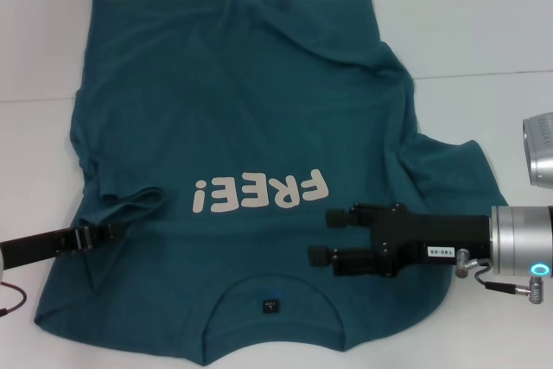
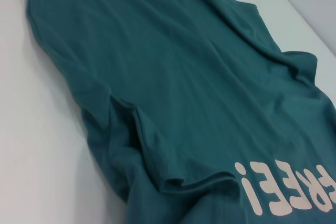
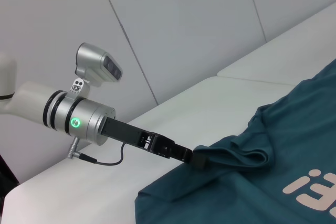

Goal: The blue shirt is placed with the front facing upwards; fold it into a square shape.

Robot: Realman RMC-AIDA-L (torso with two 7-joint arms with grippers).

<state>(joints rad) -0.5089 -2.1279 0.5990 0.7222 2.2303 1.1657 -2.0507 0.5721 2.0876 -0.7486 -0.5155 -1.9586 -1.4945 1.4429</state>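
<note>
A white bench [image 1: 484,6] carries the blue shirt [image 1: 242,118], spread lettering-up with its collar nearest the robot and bare surface past the far hem. The right end effector [image 1: 321,237] hovers above the chest, fingers parted. The left end effector [image 1: 117,231] is closing on the bunched left sleeve.

Silver wrists, black tools.
Brushed-silver cylinders with glowing rings, cyan at right, green at left; matte black right tool [image 1: 327,235] bearing a small white label, print unreadable; slim black left tool [image 3: 198,160], thin dark cable looping beneath; silver wrist camera housing above.
</note>
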